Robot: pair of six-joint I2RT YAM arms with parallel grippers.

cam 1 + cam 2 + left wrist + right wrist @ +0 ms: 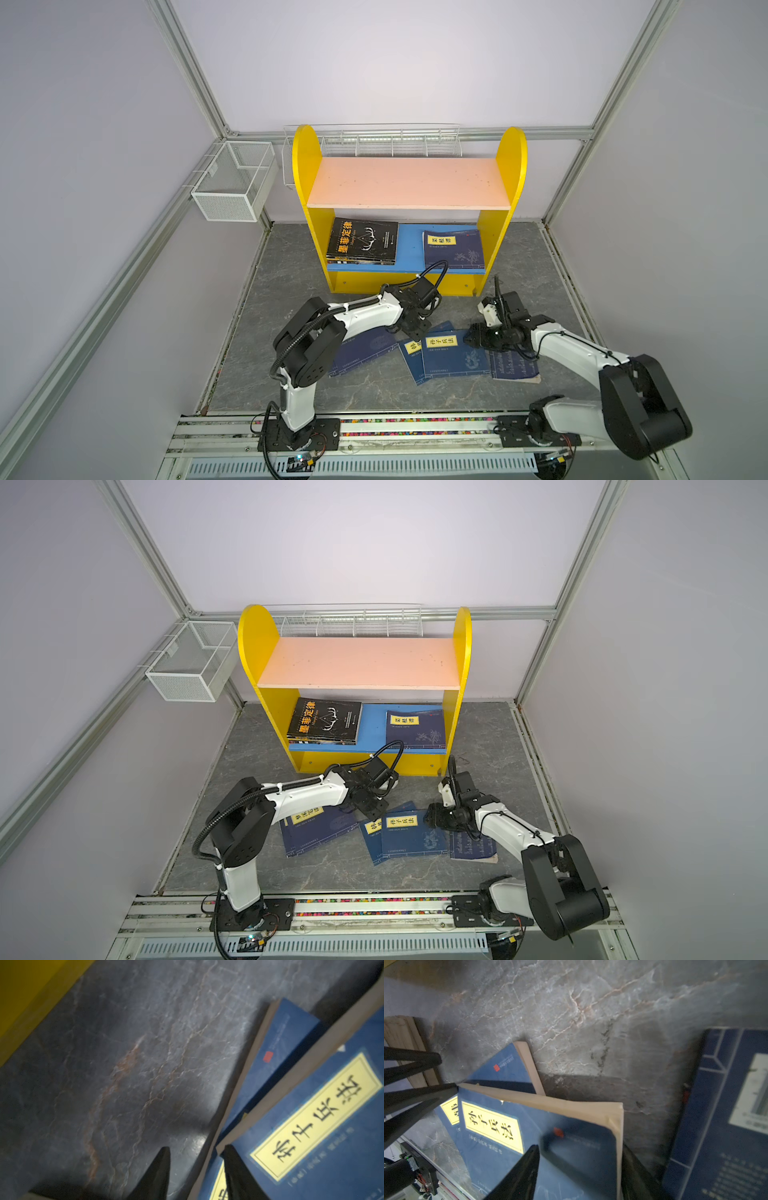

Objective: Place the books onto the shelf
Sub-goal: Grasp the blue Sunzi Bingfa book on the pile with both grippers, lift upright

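Observation:
The yellow shelf point(305, 166) stands at the back; its pink upper board point(409, 183) is bare. On its blue lower board point(409, 249) lie a stack topped by a black book point(361, 241) and a navy book point(454, 248). Several navy books lie on the floor: two overlapping under my left arm point(361, 351), two overlapping in the middle point(453, 353), one on the right point(513, 365). My left gripper point(197, 1147) is open, one fingertip point(230, 1153) at the top middle book's corner, the other over the floor. My right gripper point(580, 1147) is open, straddling that book's point(571, 1126) opposite corner.
A white wire-mesh basket point(235, 180) hangs on the left wall and a long white wire rack point(374, 139) runs behind the shelf. Both arms' bases sit on the rail point(415, 428) at the front edge. Grey marble floor point(374, 395) lies between rail and books.

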